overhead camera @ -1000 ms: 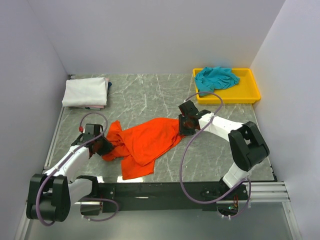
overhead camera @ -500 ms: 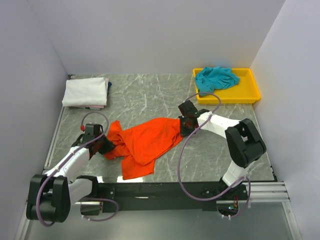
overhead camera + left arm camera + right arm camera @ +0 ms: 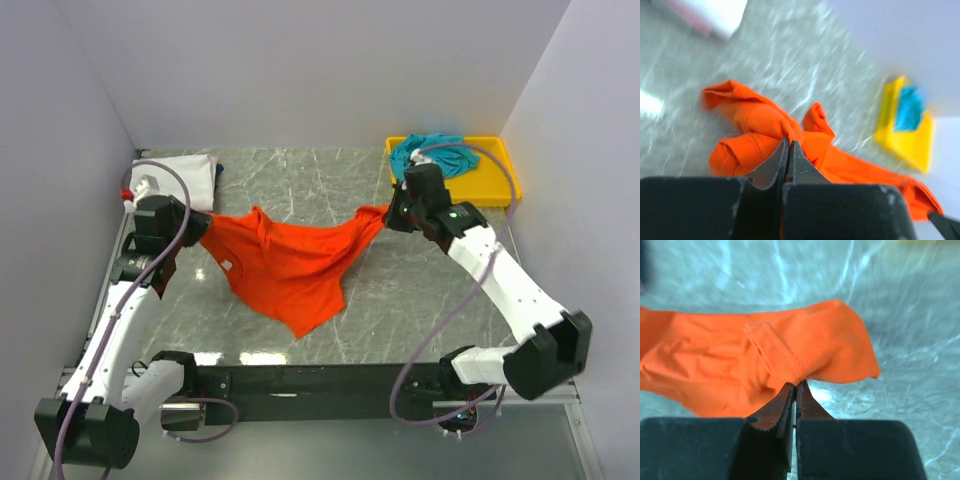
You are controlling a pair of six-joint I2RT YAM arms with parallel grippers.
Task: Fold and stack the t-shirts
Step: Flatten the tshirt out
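Having swung up and apart since a second ago, I am pinching the orange-red t-shirt point(image 3: 290, 265) tight in my left claw point(image 3: 197, 232) and right claw point(image 3: 390, 213), stretching it between them over the table point(image 3: 300, 185).

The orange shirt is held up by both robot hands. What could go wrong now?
The left hand and the right hand each pinch only a small bit of the orange shirt at its edge, so it might slip out. The right hand is near the yellow tray and the left near the folded white shirt, so either could get bumped. The shirt's lower part trails to a crooked point and may land wrinkled.
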